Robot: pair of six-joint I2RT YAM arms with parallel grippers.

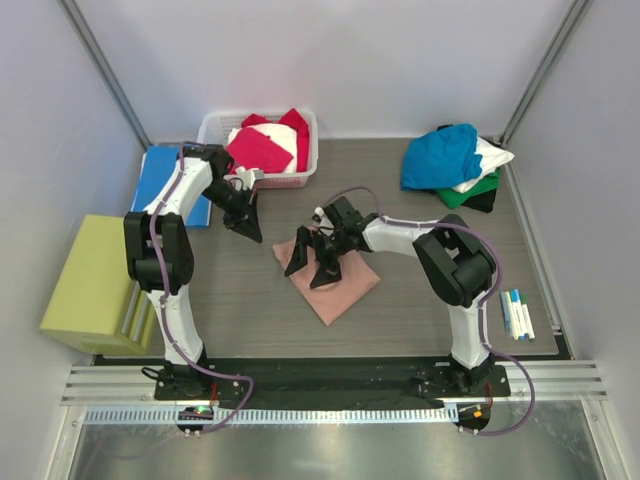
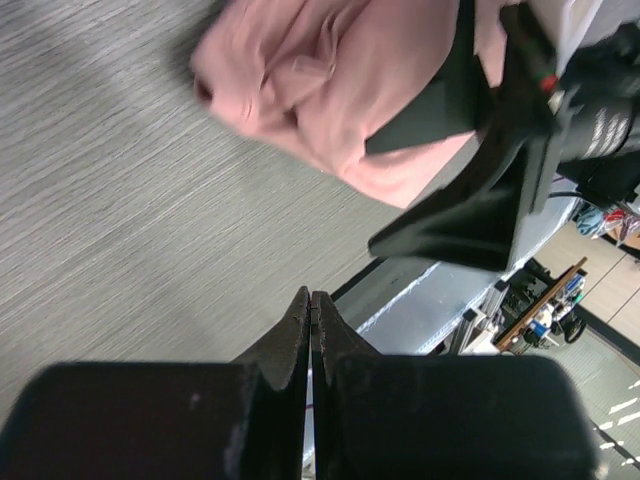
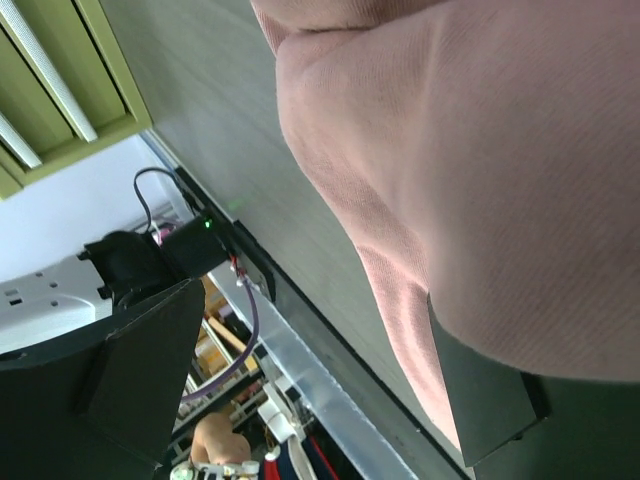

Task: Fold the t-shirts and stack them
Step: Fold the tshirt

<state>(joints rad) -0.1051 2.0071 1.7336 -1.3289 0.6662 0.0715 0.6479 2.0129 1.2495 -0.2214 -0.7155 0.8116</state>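
Note:
A dusty-pink t-shirt [image 1: 340, 285] lies folded into a small square at the table's middle, and its bunched edge shows in the left wrist view [image 2: 320, 90]. My right gripper [image 1: 312, 262] stands open over its left corner. In the right wrist view the pink cloth [image 3: 480, 150] covers the tip of one finger [image 3: 490, 400], while the other finger is uncovered. My left gripper [image 1: 248, 230] is shut and empty, above bare table to the left of the shirt, its closed tips [image 2: 311, 300] pointing down. Magenta, red and white t-shirts [image 1: 262, 148] fill a basket.
The white basket [image 1: 207, 128] stands at the back left. A pile of teal-blue, white, green and black shirts [image 1: 450, 160] sits at the back right. A blue folder [image 1: 160, 180] and a yellow-green box [image 1: 95, 285] lie at the left, markers [image 1: 517, 313] at the right.

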